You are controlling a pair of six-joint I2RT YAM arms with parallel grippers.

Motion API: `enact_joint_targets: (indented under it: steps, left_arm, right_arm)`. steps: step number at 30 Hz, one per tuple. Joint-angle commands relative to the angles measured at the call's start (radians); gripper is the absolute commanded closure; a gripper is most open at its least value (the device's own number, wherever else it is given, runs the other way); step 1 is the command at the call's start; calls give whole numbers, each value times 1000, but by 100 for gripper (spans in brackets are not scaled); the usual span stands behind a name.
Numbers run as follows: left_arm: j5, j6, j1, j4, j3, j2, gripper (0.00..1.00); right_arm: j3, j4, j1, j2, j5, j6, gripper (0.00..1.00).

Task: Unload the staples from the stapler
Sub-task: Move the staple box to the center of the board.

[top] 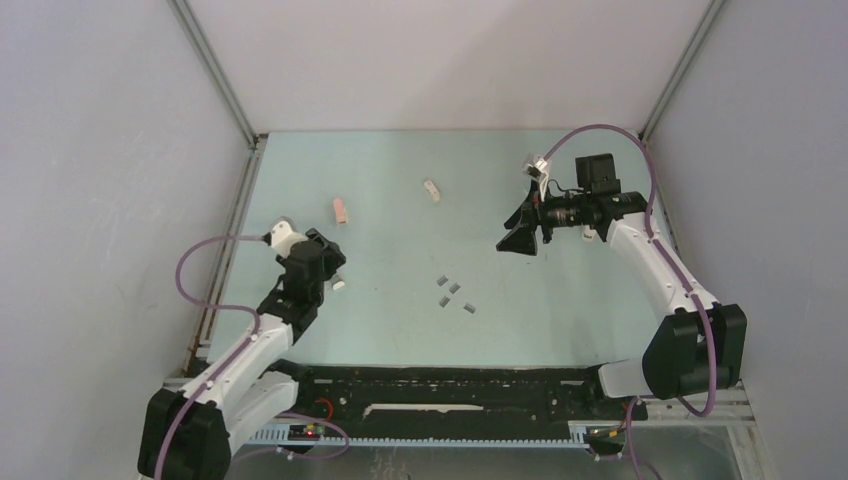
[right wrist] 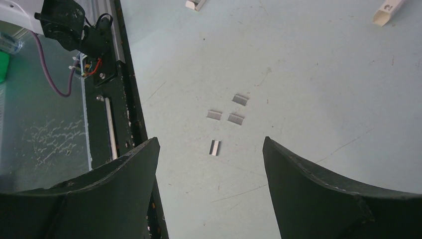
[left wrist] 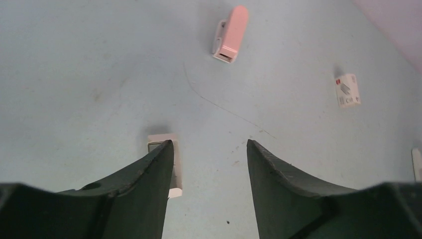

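Several small grey staples [top: 452,293] lie loose on the pale green table, also in the right wrist view [right wrist: 235,118]. A small white stapler [left wrist: 171,149] lies flat on the table, partly hidden behind the left finger [left wrist: 149,184] of my left gripper [left wrist: 209,144]; whether they touch I cannot tell. That gripper is open with only bare table between its jaws. In the top view it [top: 335,274] hangs low over this stapler [top: 340,285]. My right gripper [right wrist: 210,140] is open and empty, high above the staples, at the right of the table [top: 520,240].
A pink stapler [top: 341,208] [left wrist: 231,34] and another white stapler [top: 431,190] [left wrist: 348,90] lie further back on the table. The black base rail [top: 450,395] runs along the near edge [right wrist: 119,99]. Grey walls close in the left and right sides.
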Motion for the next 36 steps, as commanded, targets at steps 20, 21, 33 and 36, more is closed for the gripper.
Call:
enact_joint_targets:
  steps: [20, 21, 33, 36]
  left_arm:
    - [91, -128, 174, 40, -72, 101, 58]
    - [89, -126, 174, 33, -64, 114, 59]
    - [80, -144, 175, -42, -15, 219, 64]
    - [93, -144, 175, -46, -1, 252, 67]
  right_arm:
    - [0, 18, -5, -1, -17, 12, 15]
    - [-1, 19, -5, -1, -16, 13, 15]
    - [-1, 19, -4, -1, -19, 13, 15]
    - [-1, 19, -5, 0, -18, 13, 15]
